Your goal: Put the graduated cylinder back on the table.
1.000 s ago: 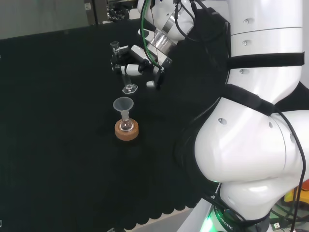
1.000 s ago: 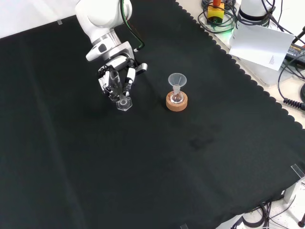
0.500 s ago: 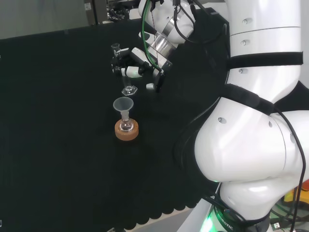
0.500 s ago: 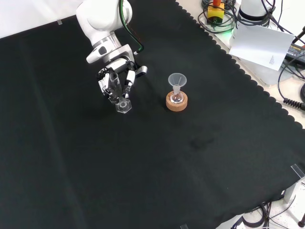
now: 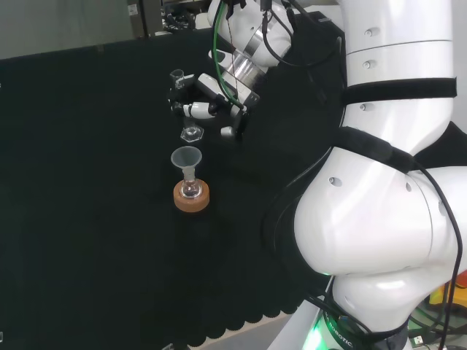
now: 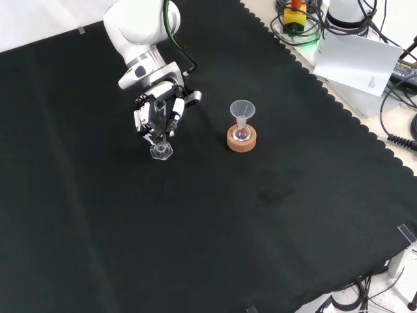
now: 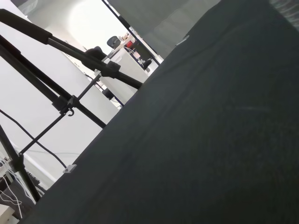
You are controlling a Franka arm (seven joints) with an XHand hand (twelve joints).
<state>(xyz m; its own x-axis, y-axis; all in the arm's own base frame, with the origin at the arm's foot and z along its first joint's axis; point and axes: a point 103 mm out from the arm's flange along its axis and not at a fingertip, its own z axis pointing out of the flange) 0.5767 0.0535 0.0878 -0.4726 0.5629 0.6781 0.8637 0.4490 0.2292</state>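
Head view. Black and white hand [image 5: 204, 98] at upper centre, fingers curled round a clear glass graduated cylinder [image 5: 182, 102] with hexagonal foot, tilted a little. Whether the foot touches the black-cloth tabletop [image 5: 87, 219] cannot be told. Nearer the camera, apart from it: clear funnel [image 5: 187, 158] set in a small round clear flask [image 5: 191, 189] on a cork ring stand [image 5: 192, 197].
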